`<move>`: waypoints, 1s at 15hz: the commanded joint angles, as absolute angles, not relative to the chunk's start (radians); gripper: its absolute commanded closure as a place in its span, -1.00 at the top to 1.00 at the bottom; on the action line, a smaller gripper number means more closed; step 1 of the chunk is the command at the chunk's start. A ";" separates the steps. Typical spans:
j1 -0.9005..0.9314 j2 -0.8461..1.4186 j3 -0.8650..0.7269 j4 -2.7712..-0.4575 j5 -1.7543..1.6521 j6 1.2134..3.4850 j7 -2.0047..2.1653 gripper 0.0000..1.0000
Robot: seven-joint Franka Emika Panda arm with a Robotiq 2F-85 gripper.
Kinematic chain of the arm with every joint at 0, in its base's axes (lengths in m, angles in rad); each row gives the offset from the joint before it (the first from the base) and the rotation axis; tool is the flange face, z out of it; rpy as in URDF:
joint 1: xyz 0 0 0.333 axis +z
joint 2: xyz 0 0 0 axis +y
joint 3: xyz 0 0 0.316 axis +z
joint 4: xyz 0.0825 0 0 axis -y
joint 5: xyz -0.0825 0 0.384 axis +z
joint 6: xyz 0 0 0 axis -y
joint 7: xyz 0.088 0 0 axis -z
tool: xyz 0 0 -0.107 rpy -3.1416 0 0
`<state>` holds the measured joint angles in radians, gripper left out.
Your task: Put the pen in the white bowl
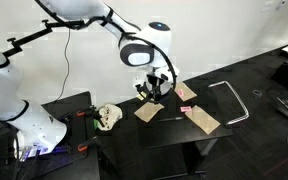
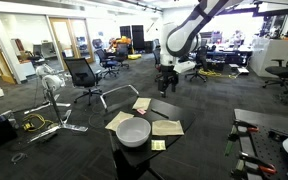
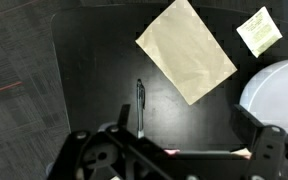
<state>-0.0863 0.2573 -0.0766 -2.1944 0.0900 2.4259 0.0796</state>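
In the wrist view a dark pen lies on the black table, just below the corner of a tan paper sheet. The white bowl sits at the right edge of that view, and it shows in both exterior views. My gripper is open and empty, hovering above the table. Its left finger is close to the pen's lower end and its right finger is near the bowl. The gripper also shows in both exterior views. I can just make out the pen in the exterior views.
A yellow printed packet lies beyond the bowl. More tan sheets cover the small table. Carpet floor lies past the table's left edge. A metal chair frame and an office chair stand nearby.
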 commanded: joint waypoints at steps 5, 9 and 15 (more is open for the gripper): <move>-0.094 0.297 -0.079 -2.174 0.090 2.423 0.079 1.00; -0.097 0.348 -0.079 -2.122 0.095 2.410 0.082 1.00; -0.103 0.475 -0.077 -2.014 0.096 2.445 0.078 1.00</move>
<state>-0.0961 0.4037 -0.0771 -2.0914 0.0873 2.4375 0.0826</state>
